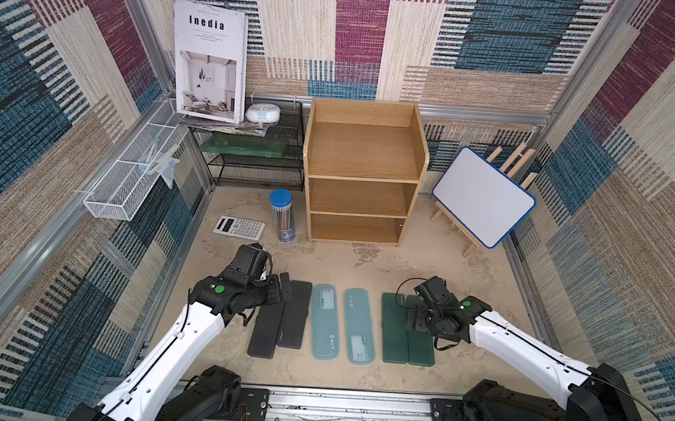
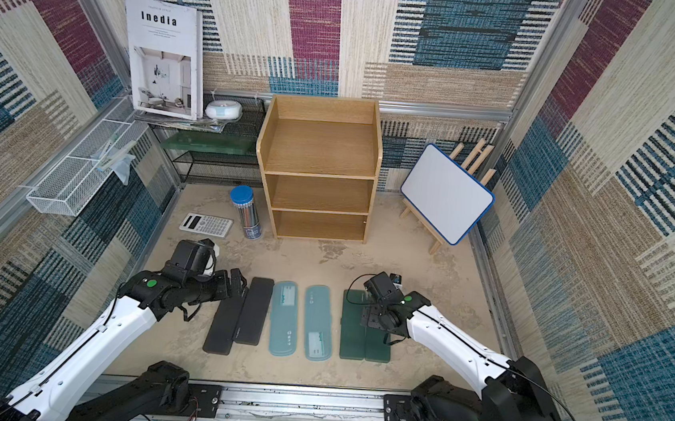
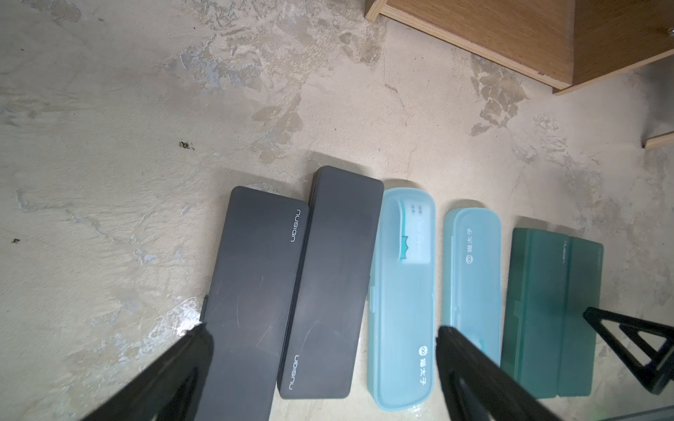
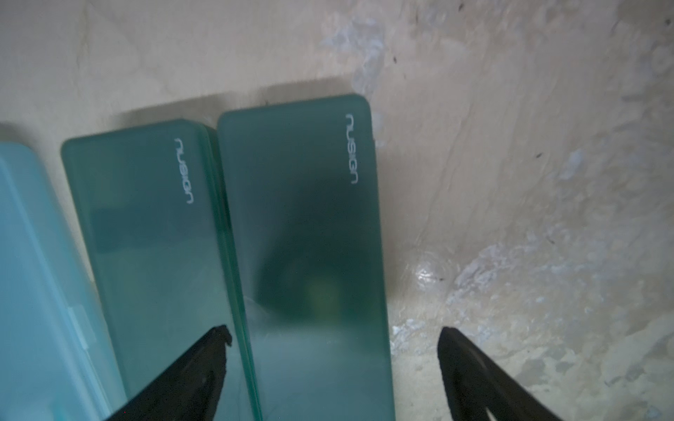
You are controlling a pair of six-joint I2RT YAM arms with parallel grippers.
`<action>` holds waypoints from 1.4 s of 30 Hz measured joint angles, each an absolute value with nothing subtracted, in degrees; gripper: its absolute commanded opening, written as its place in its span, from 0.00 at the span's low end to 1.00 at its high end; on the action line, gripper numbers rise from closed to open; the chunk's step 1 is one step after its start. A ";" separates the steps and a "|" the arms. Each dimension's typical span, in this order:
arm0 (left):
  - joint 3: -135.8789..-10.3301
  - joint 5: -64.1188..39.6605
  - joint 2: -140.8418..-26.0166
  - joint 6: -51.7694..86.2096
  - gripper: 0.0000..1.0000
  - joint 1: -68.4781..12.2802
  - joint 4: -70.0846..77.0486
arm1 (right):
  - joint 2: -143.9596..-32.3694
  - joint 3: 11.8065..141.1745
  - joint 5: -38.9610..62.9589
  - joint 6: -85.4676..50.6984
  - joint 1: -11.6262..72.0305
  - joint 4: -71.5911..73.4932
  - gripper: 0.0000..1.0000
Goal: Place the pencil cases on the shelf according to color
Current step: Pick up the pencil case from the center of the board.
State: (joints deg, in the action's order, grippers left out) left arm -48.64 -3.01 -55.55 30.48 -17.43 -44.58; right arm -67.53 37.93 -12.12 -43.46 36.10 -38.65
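The book (image 1: 209, 63) reads "Inedia"; black cases (image 3: 255, 291) and green cases (image 4: 302, 237) carry "nusign" (white lettering).

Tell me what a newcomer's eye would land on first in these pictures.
Six pencil cases lie in a colour-sorted row at the front of the table: a black pair, a light blue pair, a dark green pair. Behind them the wooden shelf stands with all three tiers bare. The left gripper hangs open over the black pair, the right gripper open over the dark green pair.
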 measured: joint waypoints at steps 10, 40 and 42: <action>-48.64 -3.20 -55.29 30.48 0.99 -17.43 -44.58 | -71.05 36.75 -11.46 -46.00 36.80 -35.42 0.97; -47.99 -4.49 -55.09 30.65 0.99 -17.41 -44.36 | -67.81 34.98 -12.19 -54.81 42.35 -43.72 0.96; -47.99 -4.56 -55.05 30.68 1.00 -17.41 -44.23 | -68.01 34.50 -12.14 -55.99 43.40 -44.18 0.96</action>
State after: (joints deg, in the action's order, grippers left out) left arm -47.99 -4.56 -55.05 30.68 -17.41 -44.23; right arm -68.01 34.50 -12.14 -55.99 43.40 -44.18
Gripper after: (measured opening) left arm 0.995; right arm 0.962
